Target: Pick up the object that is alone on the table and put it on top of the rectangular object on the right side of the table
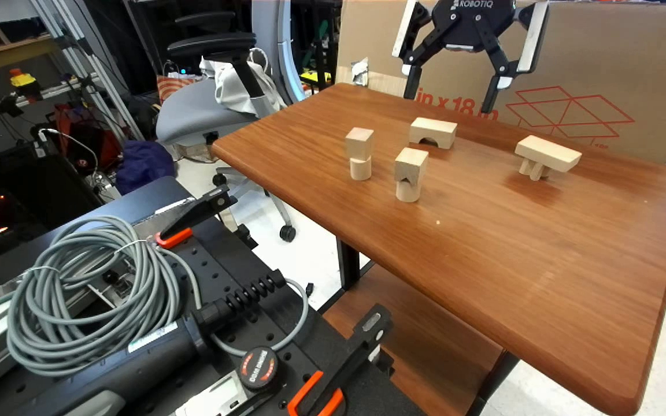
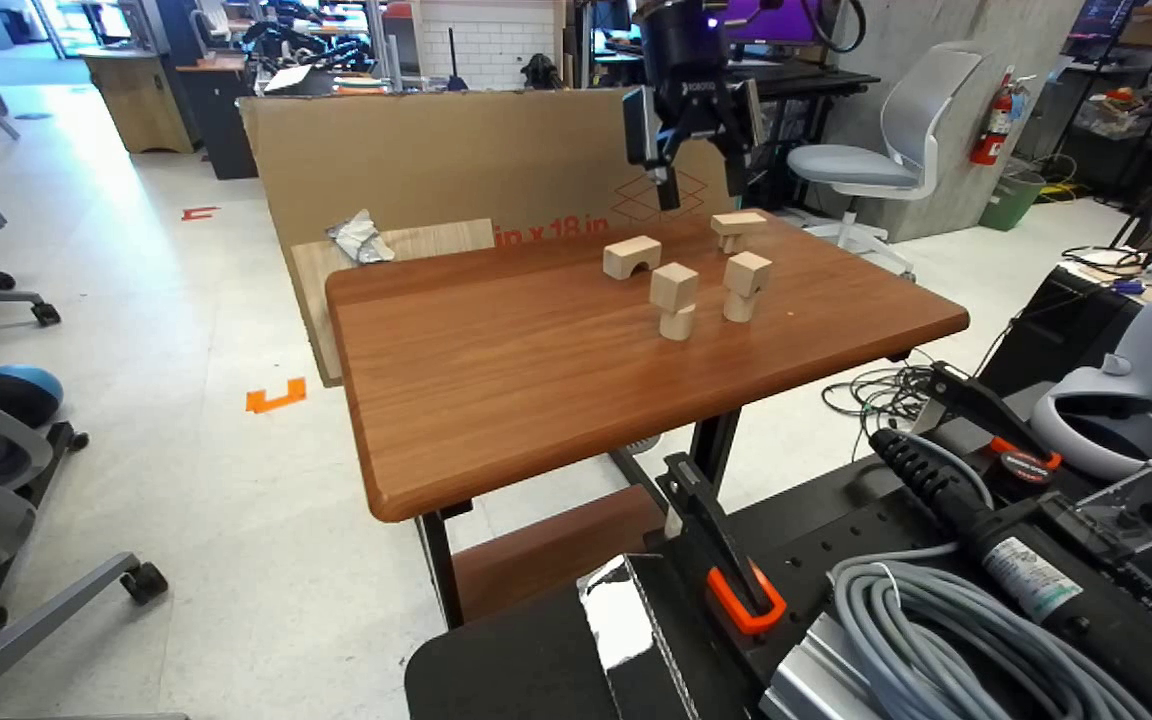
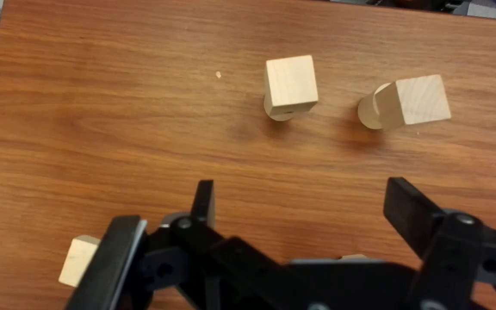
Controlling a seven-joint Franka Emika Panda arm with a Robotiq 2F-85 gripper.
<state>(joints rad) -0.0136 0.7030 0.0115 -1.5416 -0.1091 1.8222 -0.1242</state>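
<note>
Small squat wooden block (image 1: pixel 434 128), pale and flat-topped with an arched hollow underneath, stands by itself on the far part of a reddish-brown wooden desk (image 1: pixel 483 242). To its right in both exterior views, and apart from it, is the rectangular slab (image 1: pixel 548 152), long and low, raised on short pale supports (image 1: pixel 534 170). In an exterior view, a left stack (image 1: pixel 360 144) and a right stack (image 1: pixel 411 166) stand nearer than the block, just beside each other without touching; each is a cube-like piece on a short round post.

The claw (image 1: pixel 451 97), mostly black, hangs above the far side of the desk. Its two fingers (image 1: pixel 412 84) are spread wide, with only air between them. In the wrist view, looking down, the claw covers part of the slab at the left; a sliver of pale wood beside it is too hidden to identify.

Behind the desk's far edge stands brown cardboard (image 1: pixel 599 69) with red print. On the near side, at the left, a black bench (image 1: pixel 223 254) carries a coil of grey cable (image 1: pixel 165 289). A grey chair (image 1: pixel 203 118) sits beyond, on the left.
</note>
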